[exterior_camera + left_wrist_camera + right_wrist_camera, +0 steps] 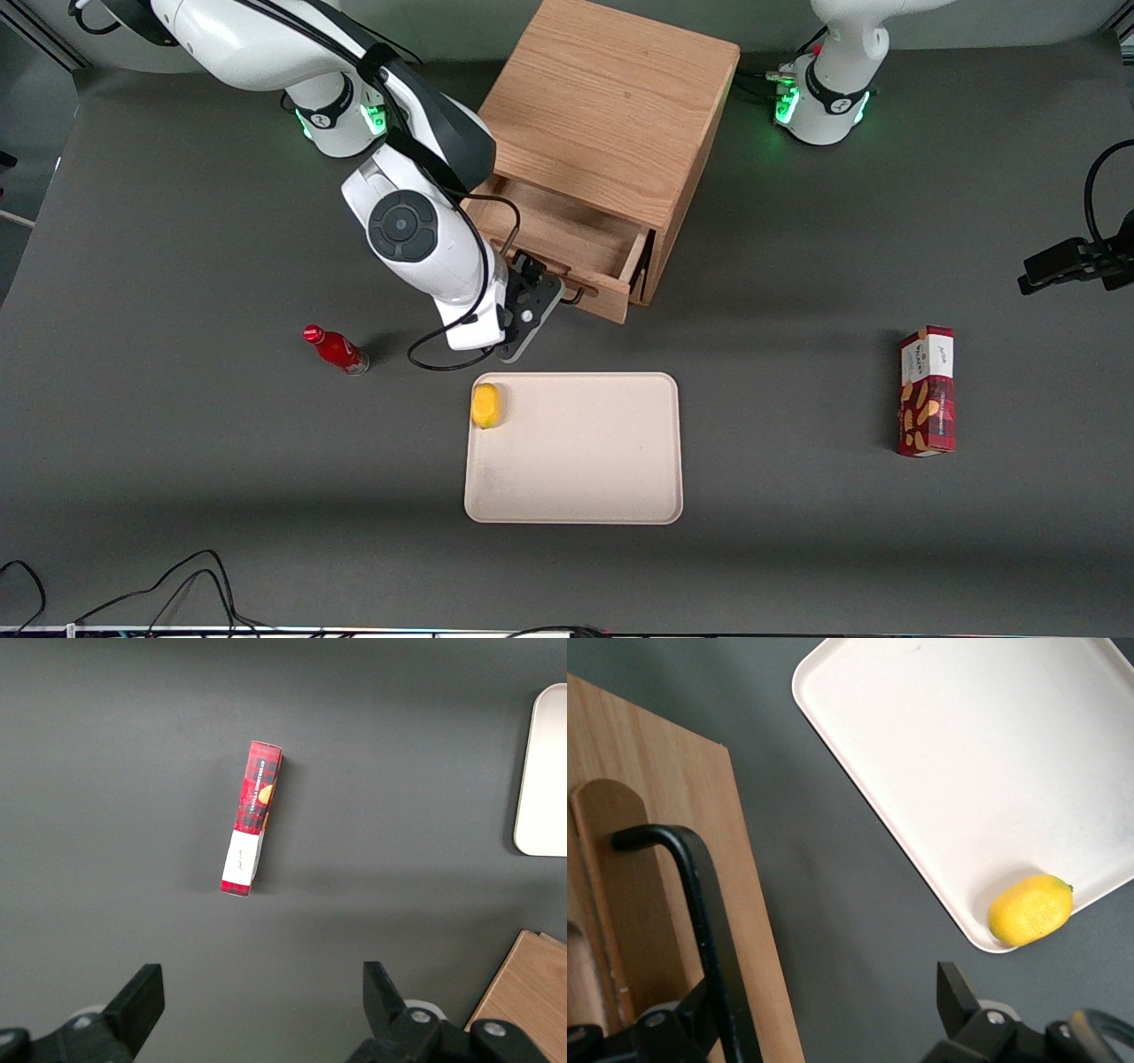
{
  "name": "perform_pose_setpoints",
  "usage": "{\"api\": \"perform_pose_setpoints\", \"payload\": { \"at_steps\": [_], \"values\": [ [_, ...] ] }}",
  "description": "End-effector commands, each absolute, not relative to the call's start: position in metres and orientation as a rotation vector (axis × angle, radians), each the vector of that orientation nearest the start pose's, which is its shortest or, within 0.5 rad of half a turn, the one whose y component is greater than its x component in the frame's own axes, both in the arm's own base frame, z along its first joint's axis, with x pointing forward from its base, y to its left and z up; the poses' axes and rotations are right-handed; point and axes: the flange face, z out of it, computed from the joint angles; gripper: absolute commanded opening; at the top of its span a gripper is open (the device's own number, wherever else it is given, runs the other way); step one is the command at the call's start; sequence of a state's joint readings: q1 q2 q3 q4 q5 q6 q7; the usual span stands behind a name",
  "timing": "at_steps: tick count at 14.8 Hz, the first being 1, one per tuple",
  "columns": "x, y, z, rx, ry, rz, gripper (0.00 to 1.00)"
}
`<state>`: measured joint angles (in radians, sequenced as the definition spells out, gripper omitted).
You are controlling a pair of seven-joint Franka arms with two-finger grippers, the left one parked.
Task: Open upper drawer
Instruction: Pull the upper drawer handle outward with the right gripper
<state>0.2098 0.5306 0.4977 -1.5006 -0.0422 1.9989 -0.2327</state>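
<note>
Cream tray [576,478] lies nearest the front camera on the dark desk [177,443], with a lemon [485,405] in the corner closest to the working arm. Farther from the camera stands the wooden cabinet [611,115], and its upper drawer [567,244] is already pulled well out, its bare inside showing under the cabinet top. Judging from that, the opening looks largely done; the gripper is open and not holding the handle. The gripper [530,306] sits right at the drawer's front, between the drawer and the tray. From the right wrist camera its fingers [953,994] are spread, with the black bar handle [709,930] running just beside one finger rather than being pinched. A red bottle [337,349] lies toward the working arm's end of the desk, and a red snack box [927,390] lies toward the parked arm's end.
</note>
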Motion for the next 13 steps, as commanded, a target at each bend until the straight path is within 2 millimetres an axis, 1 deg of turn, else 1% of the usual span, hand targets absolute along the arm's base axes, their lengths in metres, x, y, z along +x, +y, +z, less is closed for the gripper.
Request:
{"api": "perform_pose_setpoints", "payload": {
  "at_steps": [1, 3, 5, 7, 9, 13],
  "values": [
    [0.576, 0.4, 0.394, -2.644, -1.289, 0.018, 1.0],
    [0.579, 0.396, 0.394, -2.652, -1.281, 0.016, 1.0],
    [0.584, 0.397, 0.398, -2.65, -1.275, -0.002, 1.0],
    [0.586, 0.396, 0.397, -2.651, -1.271, -0.002, 1.0],
    [0.595, 0.389, 0.401, -2.665, -1.252, -0.021, 1.0],
    [0.598, 0.387, 0.395, -2.667, -1.246, -0.013, 1.0]
  ]
}}
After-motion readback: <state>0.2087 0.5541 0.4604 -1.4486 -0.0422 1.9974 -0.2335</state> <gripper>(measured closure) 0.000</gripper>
